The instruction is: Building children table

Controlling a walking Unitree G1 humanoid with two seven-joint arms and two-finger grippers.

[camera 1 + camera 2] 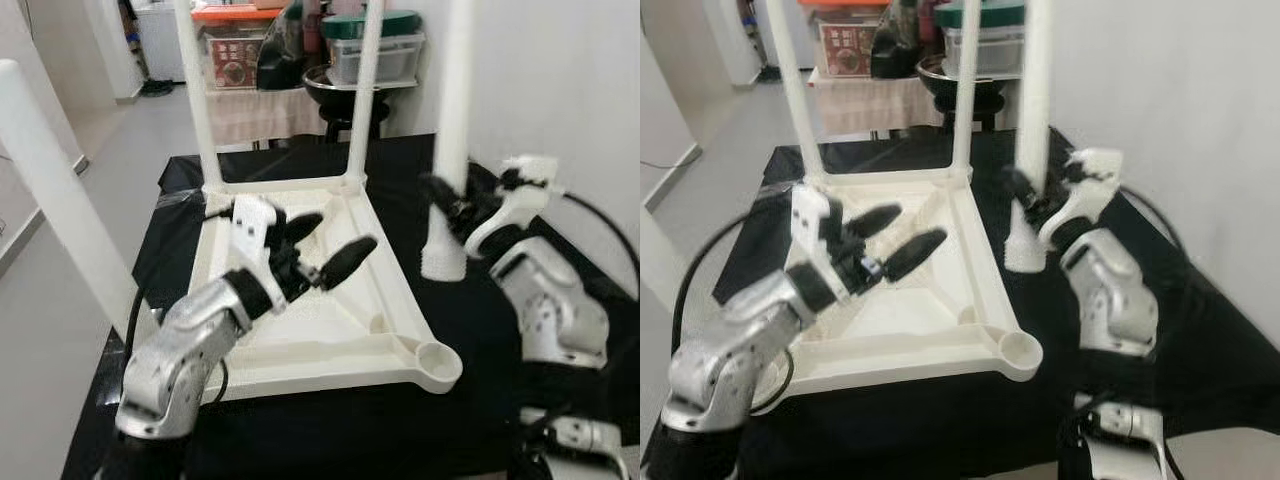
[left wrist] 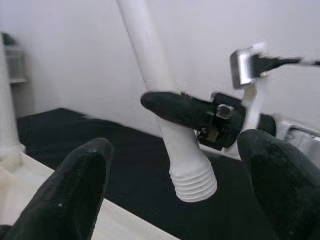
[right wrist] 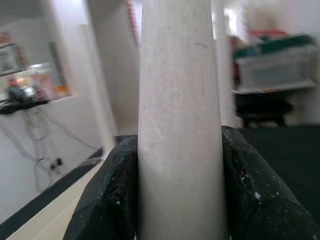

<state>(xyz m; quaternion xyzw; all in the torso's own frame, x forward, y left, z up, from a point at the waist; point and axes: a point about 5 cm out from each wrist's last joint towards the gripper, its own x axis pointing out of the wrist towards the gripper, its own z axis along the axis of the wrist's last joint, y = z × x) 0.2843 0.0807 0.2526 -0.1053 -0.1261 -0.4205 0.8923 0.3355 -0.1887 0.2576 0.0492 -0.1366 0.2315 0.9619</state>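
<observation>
Black cloth (image 1: 330, 430) under tabletop (image 1: 340, 330); right gripper (image 1: 452, 208) clamps leg (image 1: 452, 130); left gripper (image 1: 325, 248) spread

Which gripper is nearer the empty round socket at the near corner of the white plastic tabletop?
Left. The left gripper hangs open over the upturned tabletop, closer to the socket. The right gripper clamps the loose white leg farther back.

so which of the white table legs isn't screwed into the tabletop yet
The loose leg held by the right end effector: its threaded end hangs above the black cloth beside the upturned tabletop. The two far legs stand in corner sockets.
</observation>
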